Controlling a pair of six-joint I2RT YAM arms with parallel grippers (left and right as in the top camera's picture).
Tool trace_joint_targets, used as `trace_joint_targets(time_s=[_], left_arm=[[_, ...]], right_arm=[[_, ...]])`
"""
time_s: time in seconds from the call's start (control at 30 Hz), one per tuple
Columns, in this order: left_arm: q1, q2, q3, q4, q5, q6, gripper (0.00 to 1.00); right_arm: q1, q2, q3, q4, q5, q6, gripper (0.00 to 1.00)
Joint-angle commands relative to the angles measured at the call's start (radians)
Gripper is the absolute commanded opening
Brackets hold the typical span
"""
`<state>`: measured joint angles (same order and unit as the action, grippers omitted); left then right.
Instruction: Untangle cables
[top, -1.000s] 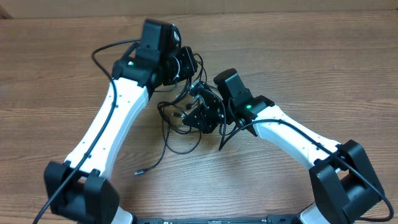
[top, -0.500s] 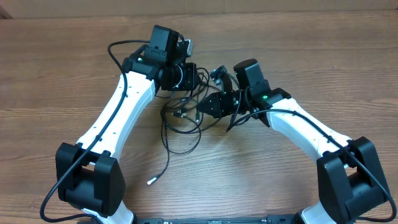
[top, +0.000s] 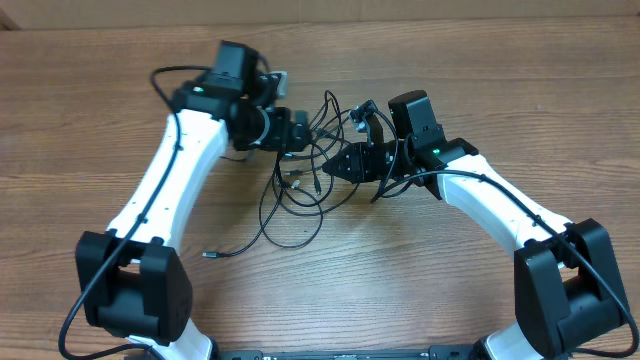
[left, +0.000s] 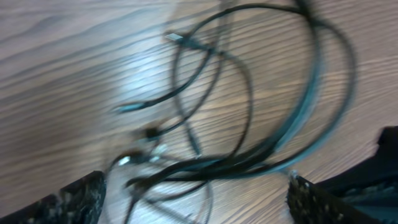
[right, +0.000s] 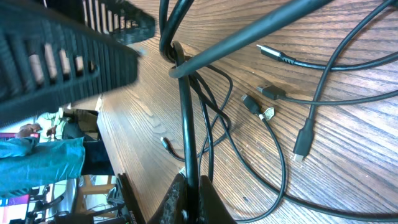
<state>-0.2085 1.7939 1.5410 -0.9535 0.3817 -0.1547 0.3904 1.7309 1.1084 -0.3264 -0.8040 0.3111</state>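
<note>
While the right gripper clenches one strand of the cables between fingers pressed fully together, the left gripper hangs just beside it with jaws spread wide and nothing in them, above a wooden table. Seen from overhead, the two grippers point toward each other, near but apart, and the black tangle spreads on the wood under them and back toward the arms' bases. One loose end trails well away from the left gripper, alongside its arm, ending in a small plug flat on the table. From the left wrist, its two fingers sit at opposite lower corners of the view with a broad gap between; blurred loops lie on the wood ahead of and below that gap, and whether any brushes a finger cannot be told. A silver-tipped end rests farther ahead. From the right wrist, the held strand rises straight out of the shut tips, clear of the table, and meets a second raised strand crossing ahead of it. Below and beyond this gripper, slack loops and several plugs lie loose on the wood, apart from its fingers.
</note>
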Motion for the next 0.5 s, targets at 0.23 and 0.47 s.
trace_joint_targets(time_s=[0.23,0.47], left_arm=[[0.057,-0.026,0.008,-0.047,0.117,0.288,0.44],[0.058,0.037,0.000,-0.033,0.113,0.359,0.46]], right_arm=[[-0.001,0.005,0.000,-0.001,-0.014,0.000,0.04],[-0.001,0.005,0.000,-0.011,-0.014,-0.001,0.04]])
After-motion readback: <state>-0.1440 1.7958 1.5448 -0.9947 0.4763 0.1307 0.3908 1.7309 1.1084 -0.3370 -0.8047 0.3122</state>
